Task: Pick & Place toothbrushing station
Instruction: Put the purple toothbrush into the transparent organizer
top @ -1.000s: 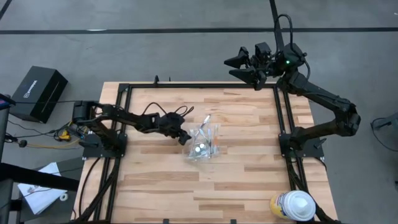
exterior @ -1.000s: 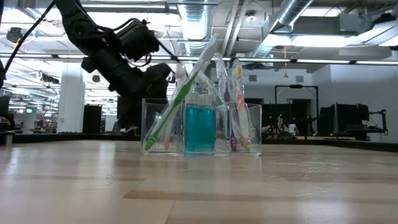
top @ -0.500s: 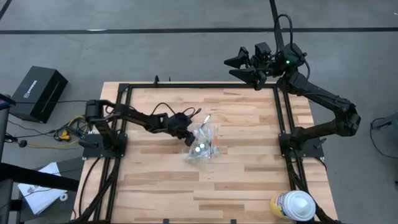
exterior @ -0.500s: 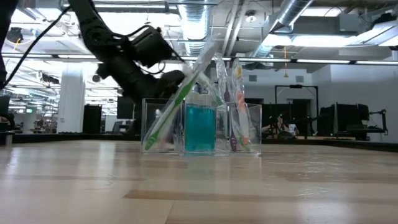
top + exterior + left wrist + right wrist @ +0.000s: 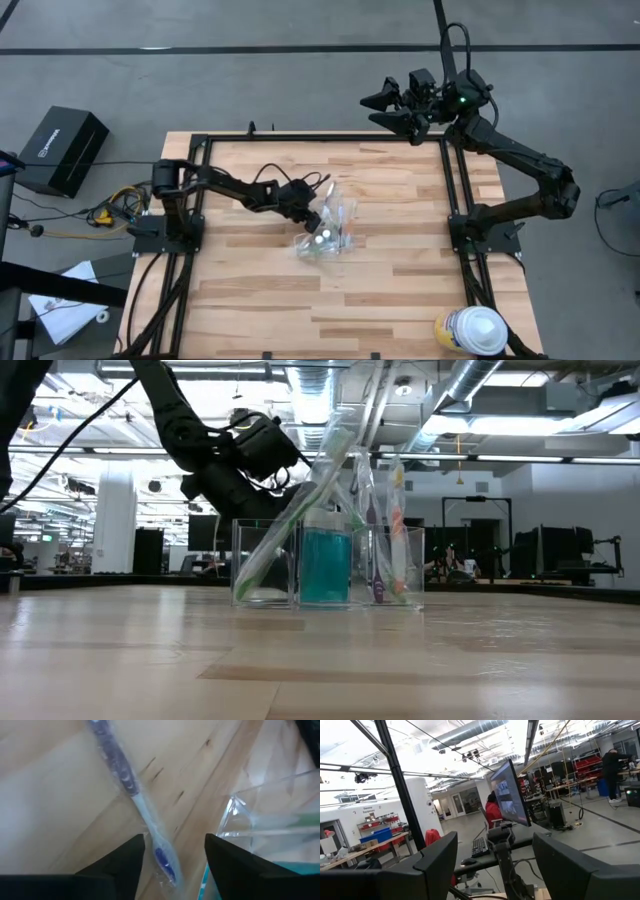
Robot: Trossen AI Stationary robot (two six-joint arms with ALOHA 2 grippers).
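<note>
The toothbrushing station (image 5: 330, 238) is a clear plastic holder (image 5: 325, 565) standing on the wood table. It holds a teal tube (image 5: 323, 568), a leaning green brush (image 5: 285, 530) and a pink brush (image 5: 396, 530). A wrapped blue brush (image 5: 125, 775) lies on the table just beyond it, its far end toward the far right. My left gripper (image 5: 312, 212) is at the holder's left side, angled downward and open. Its fingers (image 5: 125, 865) stand on either side of the blue brush's near end (image 5: 162, 857). My right gripper (image 5: 380, 108) is open and raised over the table's far edge, well away from the station. My left gripper has its two fingers on either side of the wrapped blue brush's near end (image 5: 159, 851), beside the holder's clear wall (image 5: 240, 820), slanting down from the table's left. Whether a finger touches the brush or the wall cannot be told.
A white-and-yellow round container (image 5: 470, 330) stands at the table's near right corner. Black frame rails (image 5: 452, 190) run along the table's left, right and far sides. A black box (image 5: 62, 150) sits off the table to the left.
My left gripper has moved down and toward the table's right, up to the station's left side. The brushes in the holder have shifted a little. My right arm has kept still.
</note>
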